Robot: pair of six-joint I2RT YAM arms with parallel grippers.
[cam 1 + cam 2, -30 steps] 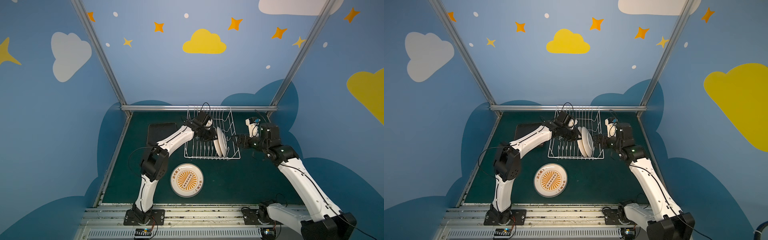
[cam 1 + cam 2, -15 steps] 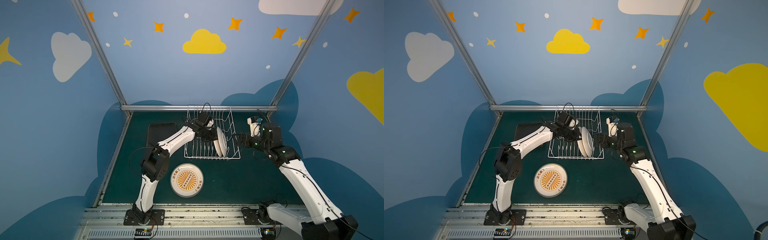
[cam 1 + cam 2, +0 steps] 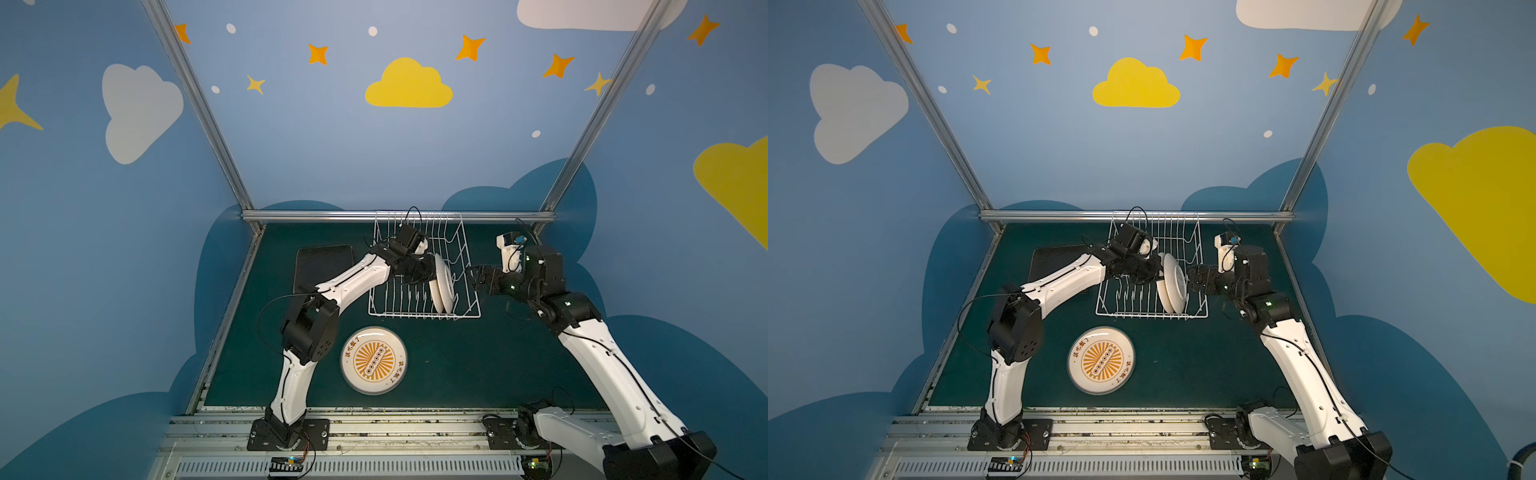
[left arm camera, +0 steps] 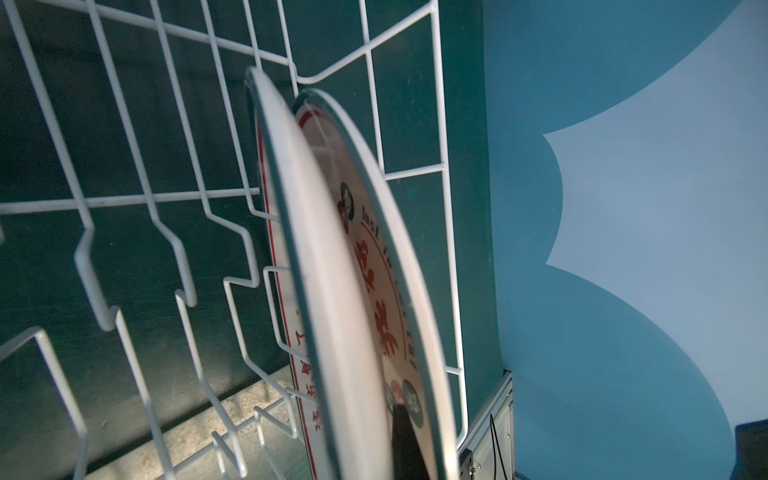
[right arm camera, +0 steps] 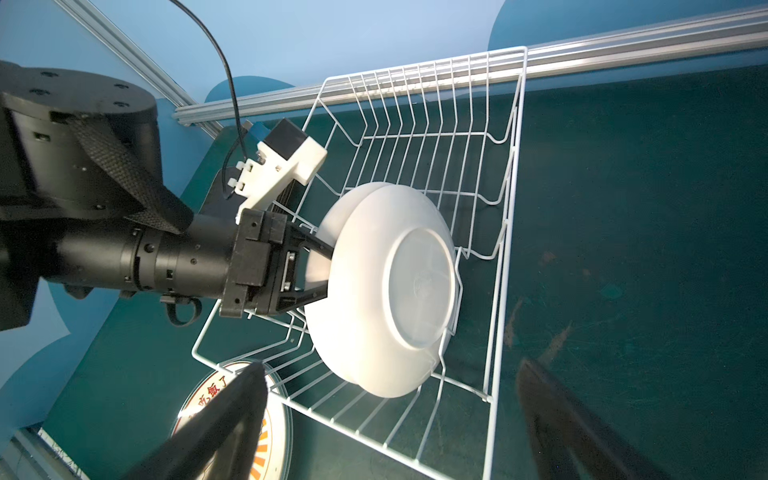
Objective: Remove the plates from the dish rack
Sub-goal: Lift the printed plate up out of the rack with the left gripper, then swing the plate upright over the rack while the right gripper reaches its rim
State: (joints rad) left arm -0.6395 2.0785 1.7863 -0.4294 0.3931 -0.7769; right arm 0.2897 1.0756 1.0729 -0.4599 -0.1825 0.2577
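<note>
While left tool [image 3: 429, 272] pinches a racked plate [image 3: 437, 291], right tool [image 3: 474, 279] spread beside rack [image 3: 399, 311].

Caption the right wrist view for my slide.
Left gripper clamps the farther white round plate in the wire dish rack; open right gripper hovers opposite.

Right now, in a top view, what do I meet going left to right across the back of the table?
black plate → left tool → standing plates → right tool
</note>
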